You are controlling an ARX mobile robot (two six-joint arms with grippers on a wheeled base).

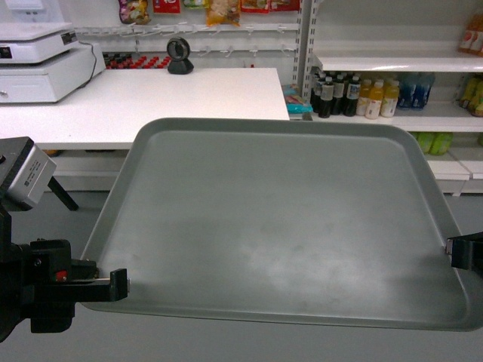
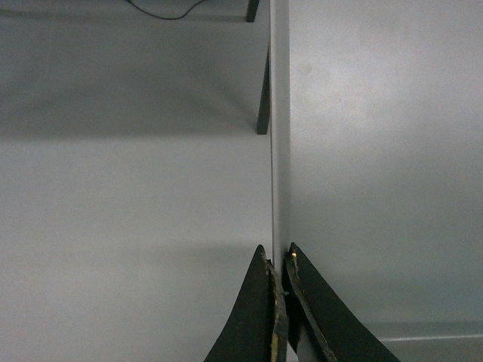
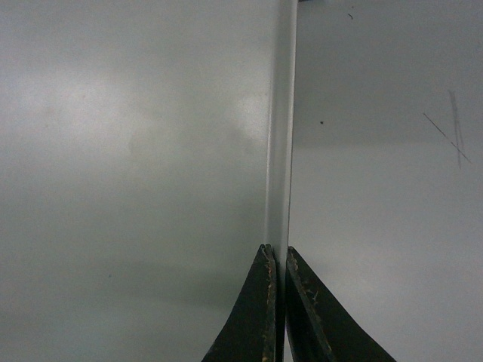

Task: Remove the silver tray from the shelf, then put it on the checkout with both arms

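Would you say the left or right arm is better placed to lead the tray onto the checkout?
Probably left: the checkout lies ahead-left, nearer the left gripper; both it and the right gripper clamp the silver tray.

A large matte grey-green silver tray [image 1: 279,219] with rounded corners and a low raised rim hangs level in the air, empty, its left and right rims pinched by black tools. Beyond it lies the wide white checkout table [image 1: 151,98]; glossy white shelf [image 1: 392,62] boards stand at right.

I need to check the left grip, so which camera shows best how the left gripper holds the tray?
The left wrist view: the left gripper pinches the silver tray rim edge-on. The head view shows it small at the tray's corner. The right wrist view misses it.
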